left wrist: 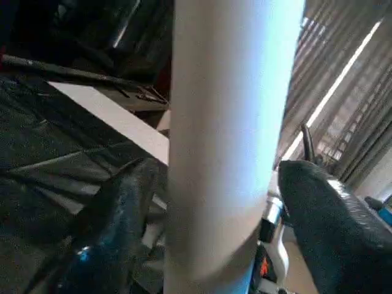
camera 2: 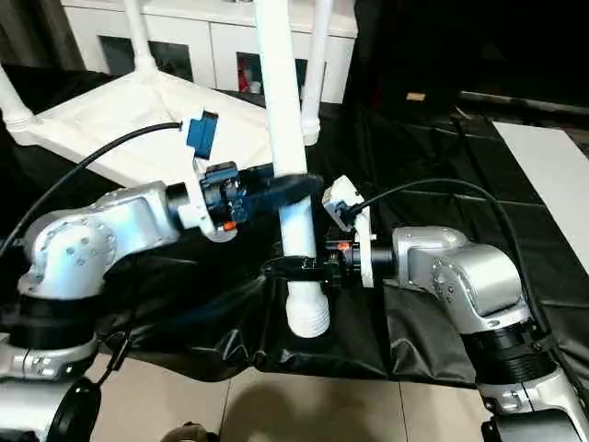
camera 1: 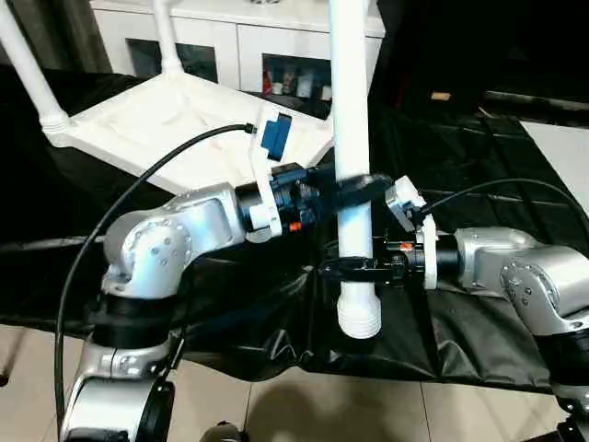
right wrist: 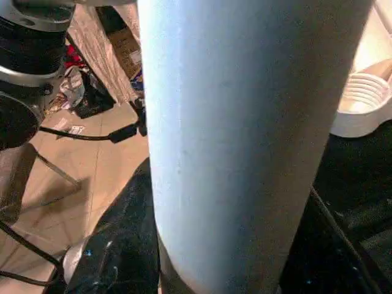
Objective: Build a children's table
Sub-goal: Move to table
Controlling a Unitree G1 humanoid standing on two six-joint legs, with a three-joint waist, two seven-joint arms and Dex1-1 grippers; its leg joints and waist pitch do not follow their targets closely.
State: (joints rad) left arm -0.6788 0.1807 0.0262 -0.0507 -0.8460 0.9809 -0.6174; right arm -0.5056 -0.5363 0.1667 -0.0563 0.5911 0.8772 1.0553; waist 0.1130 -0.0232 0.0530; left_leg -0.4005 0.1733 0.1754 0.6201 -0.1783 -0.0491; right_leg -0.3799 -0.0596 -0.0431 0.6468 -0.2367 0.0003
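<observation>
White plastic, the loose tube leg (camera 1: 352,175) stood upright between both sets of jaws, threaded end down over the black-draped counter (camera 1: 479,322). The right gripper (camera 1: 354,268) clenched it low, while the left gripper (camera 1: 354,191), just above, bracketed it without visibly squeezing. The upturned tabletop (camera 1: 175,124) lay beyond the left gripper.

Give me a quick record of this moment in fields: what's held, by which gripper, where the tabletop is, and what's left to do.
held part: white tube leg, upright, threaded end down
right gripper: shut on the leg, low, just above the threads
left gripper: around the leg higher up; contact unclear
tabletop: upside down on the black cloth, behind the left arm
legs already fitted: at least two stand up from its corner sockets
left to do: held leg not yet in a socket
</observation>
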